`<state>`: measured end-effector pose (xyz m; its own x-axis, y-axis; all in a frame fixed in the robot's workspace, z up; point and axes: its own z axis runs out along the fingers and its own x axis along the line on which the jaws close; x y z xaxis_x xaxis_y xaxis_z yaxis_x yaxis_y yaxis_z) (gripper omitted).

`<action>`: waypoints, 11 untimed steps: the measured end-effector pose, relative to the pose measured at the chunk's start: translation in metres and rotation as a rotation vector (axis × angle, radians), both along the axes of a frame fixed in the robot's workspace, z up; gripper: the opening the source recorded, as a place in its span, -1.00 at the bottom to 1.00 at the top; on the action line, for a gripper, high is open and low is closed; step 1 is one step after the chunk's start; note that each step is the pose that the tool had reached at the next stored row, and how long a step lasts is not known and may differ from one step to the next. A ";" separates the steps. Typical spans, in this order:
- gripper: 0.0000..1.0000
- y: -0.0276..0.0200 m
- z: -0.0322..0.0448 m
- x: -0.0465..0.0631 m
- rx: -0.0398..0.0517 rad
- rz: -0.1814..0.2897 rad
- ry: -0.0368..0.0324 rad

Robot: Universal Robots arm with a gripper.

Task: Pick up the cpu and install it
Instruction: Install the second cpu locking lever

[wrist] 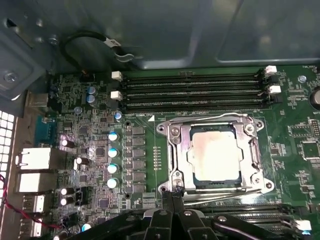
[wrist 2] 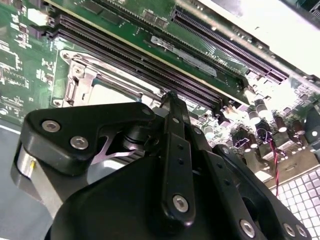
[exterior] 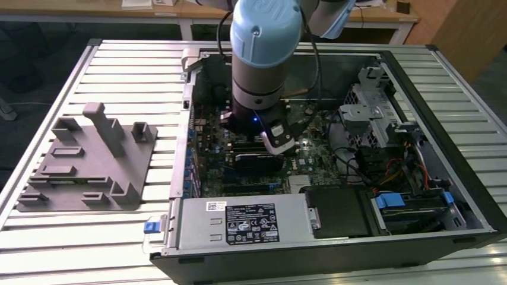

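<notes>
The cpu (wrist: pixel 215 155), a shiny silver square plate, lies flat inside the metal-framed socket (wrist: pixel 172 150) on the green motherboard. In the first wrist view my gripper (wrist: pixel 173 194) stands at the socket's near edge, beside the cpu and not on it. Its fingers are pressed together with nothing between them. The second wrist view looks past the gripper's black linkage, with its fingers (wrist 2: pixel 171 107) over the socket frame (wrist 2: pixel 82 82). In the exterior view the arm reaches down into the open computer case, and the gripper (exterior: pixel 281 147) hangs low over the board.
Memory slots (wrist: pixel 195 90) run beside the socket. The case walls (exterior: pixel 443 136), cables and drive cage (exterior: pixel 372 113) hem the arm in. A power supply (exterior: pixel 246 222) fills the case's near side. A large grey tray (exterior: pixel 87 160) with upright posts sits on the slatted table at the exterior view's left.
</notes>
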<state>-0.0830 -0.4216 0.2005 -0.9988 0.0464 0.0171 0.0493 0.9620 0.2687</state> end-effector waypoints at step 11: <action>-0.79 -0.0004 -0.0077 -0.003 0.0374 0.000 0.0004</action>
